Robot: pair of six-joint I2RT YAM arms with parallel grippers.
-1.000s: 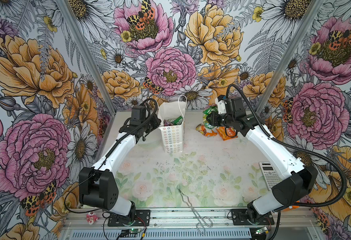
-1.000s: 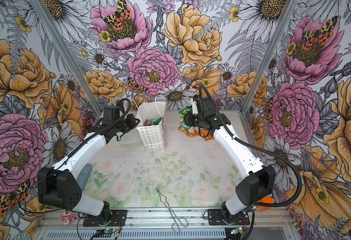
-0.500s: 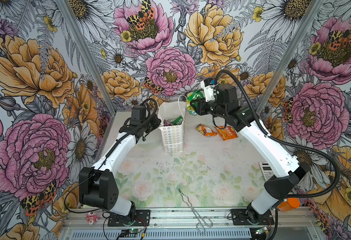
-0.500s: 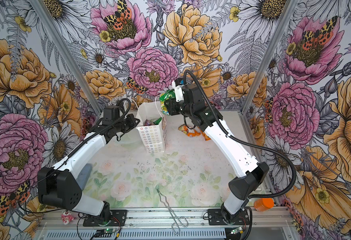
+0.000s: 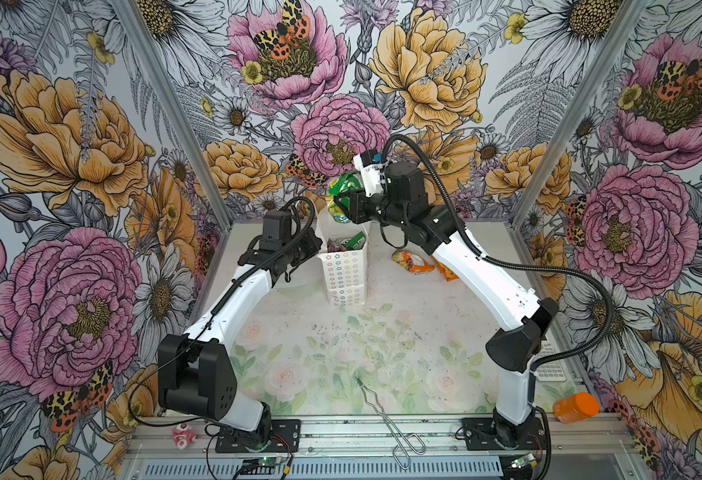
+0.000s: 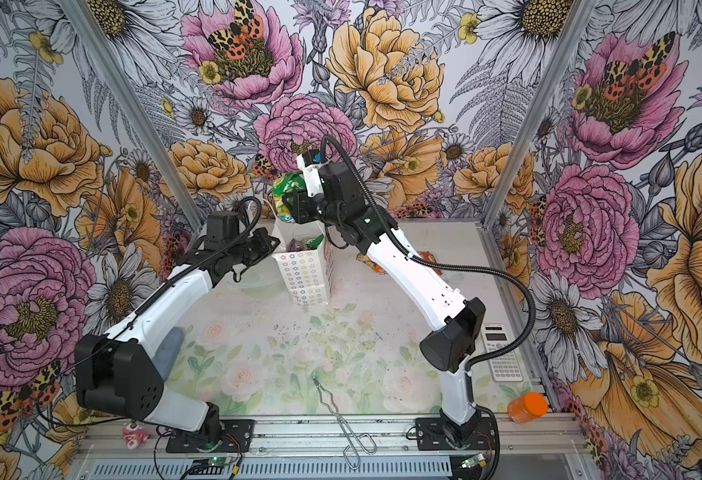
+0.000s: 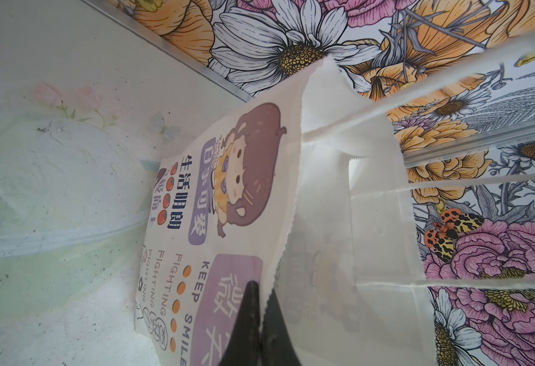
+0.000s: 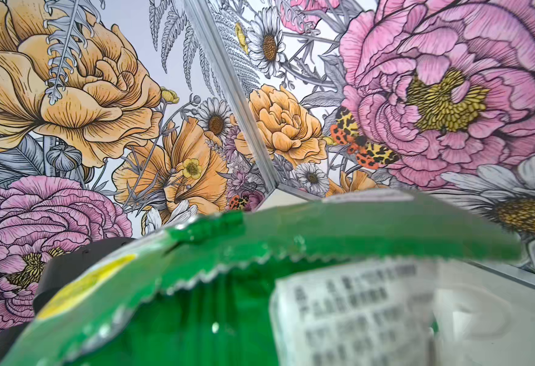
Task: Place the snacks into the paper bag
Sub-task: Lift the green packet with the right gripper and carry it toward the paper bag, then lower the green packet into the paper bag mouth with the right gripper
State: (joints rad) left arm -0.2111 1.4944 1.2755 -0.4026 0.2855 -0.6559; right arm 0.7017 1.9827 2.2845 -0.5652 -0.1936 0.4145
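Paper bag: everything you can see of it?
The white paper bag stands upright, mouth open, toward the back of the floral-print table. Serrated top rim, white cord handles, coloured flower outlines on its side, a cartoon girl, Chinese text and "KEEP SMILE" on its face. Green and purple snack packets lie inside. The left end effector, shut, pinches its rim.

- Both top views were bright and evenly lit, with faint shadows.
- In the right wrist view, the shiny green crinkly packet [image 8: 196, 301] was blurred.
- In the left wrist view, the white paper bag's cord handles [image 7: 487, 182] were out of focus.
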